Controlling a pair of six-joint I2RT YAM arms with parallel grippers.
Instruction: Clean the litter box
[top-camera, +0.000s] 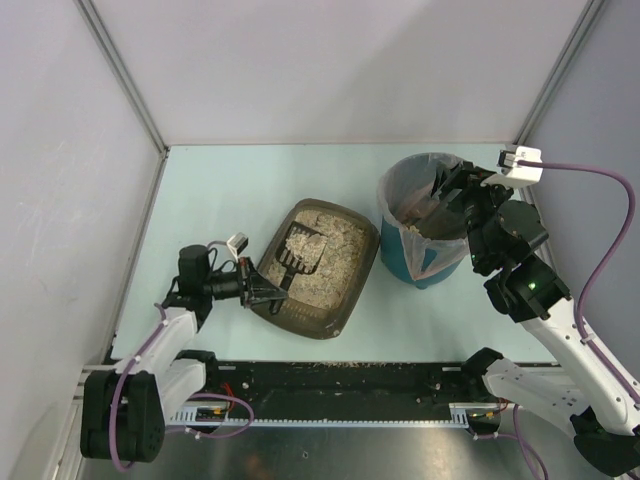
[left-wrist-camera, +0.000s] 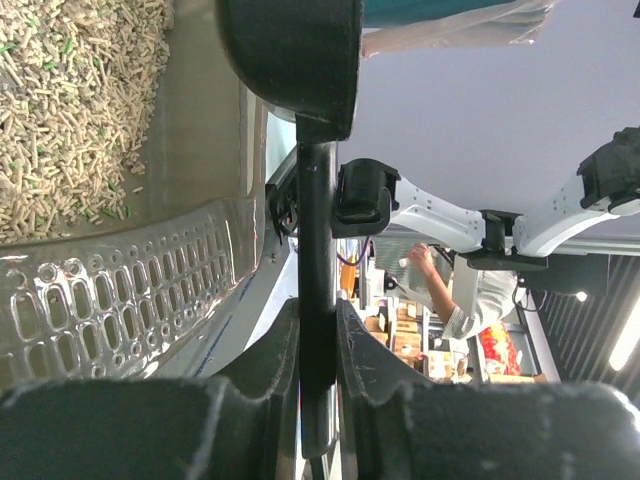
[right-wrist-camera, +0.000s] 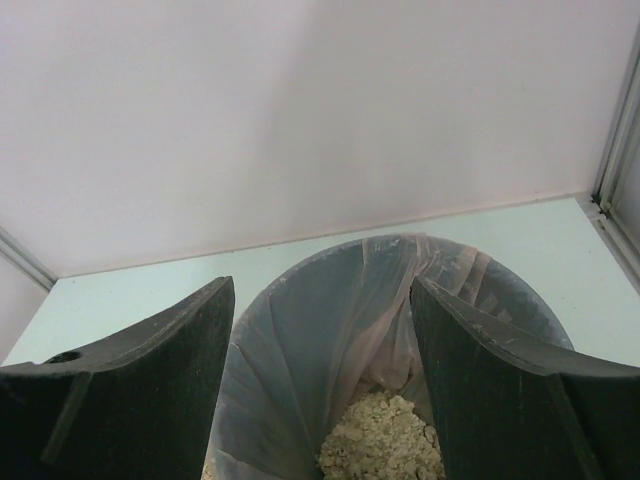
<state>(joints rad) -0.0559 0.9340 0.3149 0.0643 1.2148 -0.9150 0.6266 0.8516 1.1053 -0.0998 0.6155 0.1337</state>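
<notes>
At mid-worktop (top-camera: 220, 190) sits the litter box (top-camera: 318, 325), set at an angle, its litter (top-camera: 335, 250) lying loose inside. My left end effector (top-camera: 266, 289) is by the box's near-left corner, clamped fully down on what I read as the thin handle of the black scoop (top-camera: 298, 250). My right end effector (top-camera: 446, 200) hangs over the teal bin (top-camera: 400, 262), spread wide and holding nothing. I judge the tray stiff but shallow, with a shifting, fairly weighty load, and likely to skid on this smooth surface. I'd grip the wide rim on a long side.
</notes>
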